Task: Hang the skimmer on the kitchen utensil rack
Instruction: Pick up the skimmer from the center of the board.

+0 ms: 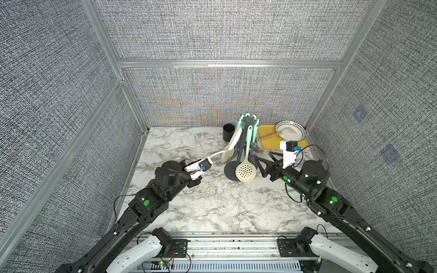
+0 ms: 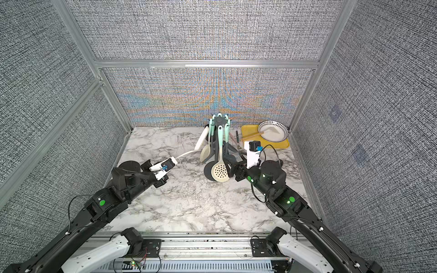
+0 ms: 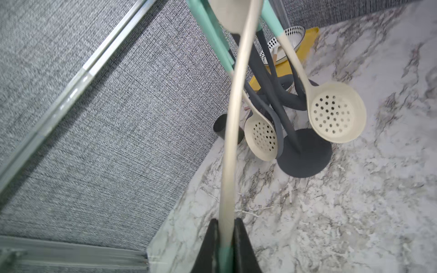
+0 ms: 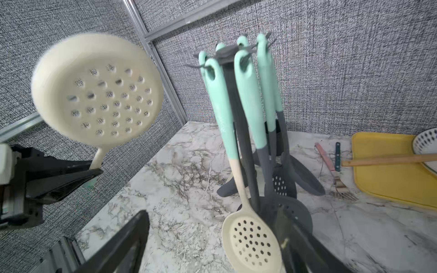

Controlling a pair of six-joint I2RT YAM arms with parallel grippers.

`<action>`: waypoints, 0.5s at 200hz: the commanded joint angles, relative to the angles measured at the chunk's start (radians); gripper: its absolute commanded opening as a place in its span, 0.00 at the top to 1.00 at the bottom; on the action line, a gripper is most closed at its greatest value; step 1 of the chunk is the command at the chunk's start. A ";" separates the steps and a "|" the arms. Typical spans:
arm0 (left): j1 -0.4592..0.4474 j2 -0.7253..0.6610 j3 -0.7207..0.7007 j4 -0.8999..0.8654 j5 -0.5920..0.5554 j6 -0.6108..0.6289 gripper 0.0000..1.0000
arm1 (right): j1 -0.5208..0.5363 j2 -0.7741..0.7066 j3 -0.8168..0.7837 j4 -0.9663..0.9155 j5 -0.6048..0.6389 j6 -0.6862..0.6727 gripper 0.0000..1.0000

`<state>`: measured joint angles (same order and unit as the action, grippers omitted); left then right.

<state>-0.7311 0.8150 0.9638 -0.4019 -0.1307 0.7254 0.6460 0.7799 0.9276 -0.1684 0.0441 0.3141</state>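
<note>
Approach step: skimmer (image 4: 97, 92) aloft, not yet hooked
Left end effector (image 3: 225, 224) clenched on its mint handle end, head up at 9 o'clock of rack (image 1: 248, 121); right end effector (image 1: 264, 163) released at 4 o'clock. Next probably needs the pinched end freed, perhaps by handover, then hooked

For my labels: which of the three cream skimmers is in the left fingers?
The skimmer with its head raised, handle clamped between the left fingers; the other two hang from the rack.
</note>
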 commanded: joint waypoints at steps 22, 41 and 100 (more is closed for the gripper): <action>-0.005 0.029 0.014 -0.022 0.131 0.473 0.98 | -0.034 -0.051 0.079 -0.151 -0.073 -0.162 0.14; -0.055 0.057 0.034 -0.055 0.130 0.541 0.98 | -0.034 -0.055 0.119 -0.212 -0.155 -0.232 0.14; -0.227 0.145 -0.035 0.040 -0.068 0.811 0.98 | -0.034 0.109 0.261 -0.414 -0.494 -0.402 0.17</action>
<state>-0.9298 0.9478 0.9405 -0.4438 -0.1181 1.3884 0.6113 0.8371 1.1587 -0.4713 -0.2520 0.0128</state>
